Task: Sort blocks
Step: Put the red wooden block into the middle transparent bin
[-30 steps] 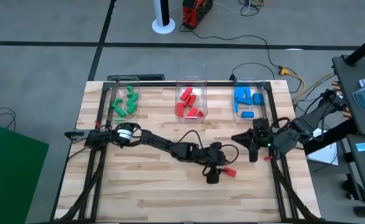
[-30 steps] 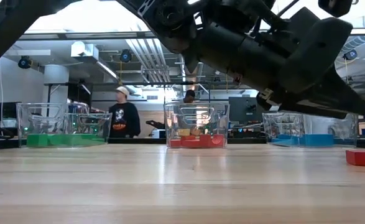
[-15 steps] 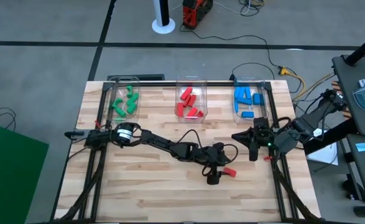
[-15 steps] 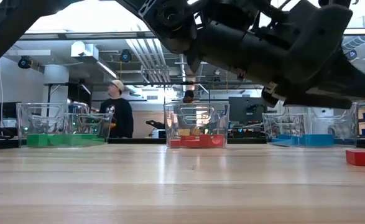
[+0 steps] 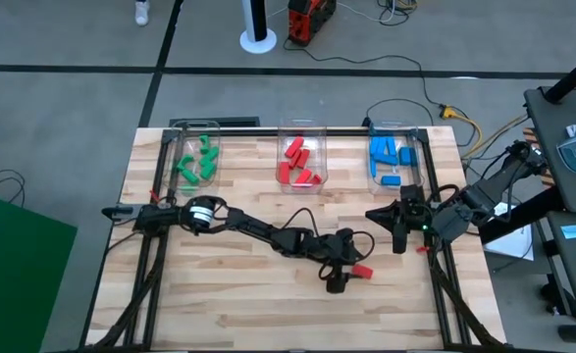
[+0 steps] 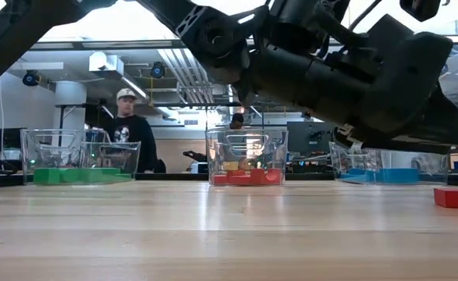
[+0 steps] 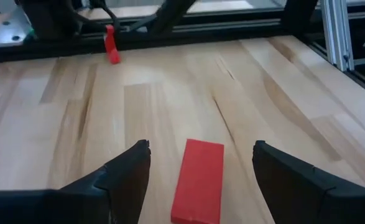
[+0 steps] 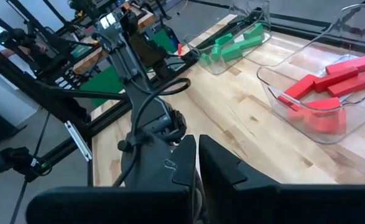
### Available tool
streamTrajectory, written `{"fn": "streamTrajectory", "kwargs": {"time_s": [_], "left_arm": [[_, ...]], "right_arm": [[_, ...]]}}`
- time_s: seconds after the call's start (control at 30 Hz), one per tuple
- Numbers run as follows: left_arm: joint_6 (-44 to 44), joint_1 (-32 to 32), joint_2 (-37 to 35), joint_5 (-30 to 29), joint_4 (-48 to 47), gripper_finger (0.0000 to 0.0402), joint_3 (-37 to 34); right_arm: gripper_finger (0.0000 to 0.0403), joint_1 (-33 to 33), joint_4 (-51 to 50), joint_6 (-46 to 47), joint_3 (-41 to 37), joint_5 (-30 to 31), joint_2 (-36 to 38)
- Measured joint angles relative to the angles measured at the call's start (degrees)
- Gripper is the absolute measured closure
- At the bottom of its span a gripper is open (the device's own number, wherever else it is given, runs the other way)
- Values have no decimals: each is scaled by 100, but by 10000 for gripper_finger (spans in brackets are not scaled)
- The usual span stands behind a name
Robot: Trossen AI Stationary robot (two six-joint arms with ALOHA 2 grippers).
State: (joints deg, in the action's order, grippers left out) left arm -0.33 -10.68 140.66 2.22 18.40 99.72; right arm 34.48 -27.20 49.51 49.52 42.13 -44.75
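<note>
Blocks nearly all sorted, folks: along the table's far edge, green ones lie in the bin nearest the far left corner, red ones in the middle bin, blue ones in the bin by the far right corner. One red block is left out on the bare wood, right of the table's middle and toward the near edge. That looks like the last stray in view, so the job is close to finished.

Left gripper sits right over it. Its wrist view shows the block flat on the wood between the two fingers, which are spread wide and touching nothing; it has hold of nothing yet. From the low view the block lies flat on the table, clear of the arm above it.

Right gripper waits near the right edge, its fingers nearly together with only a thin gap and nothing held.

What remains, by my reckoning: close on that red block, lift it, carry it to the middle bin
</note>
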Motion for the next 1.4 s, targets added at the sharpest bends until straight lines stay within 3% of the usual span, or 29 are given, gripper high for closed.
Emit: {"fn": "streamTrajectory", "kwargs": {"time_s": [1.13, 1.4], "left_arm": [[152, 0, 516, 152, 355, 151, 0], [139, 0, 586, 149, 397, 172, 2]], "right_arm": [[390, 0, -7, 75, -2, 9, -2], [390, -1, -5, 107, -2, 10, -2]]}}
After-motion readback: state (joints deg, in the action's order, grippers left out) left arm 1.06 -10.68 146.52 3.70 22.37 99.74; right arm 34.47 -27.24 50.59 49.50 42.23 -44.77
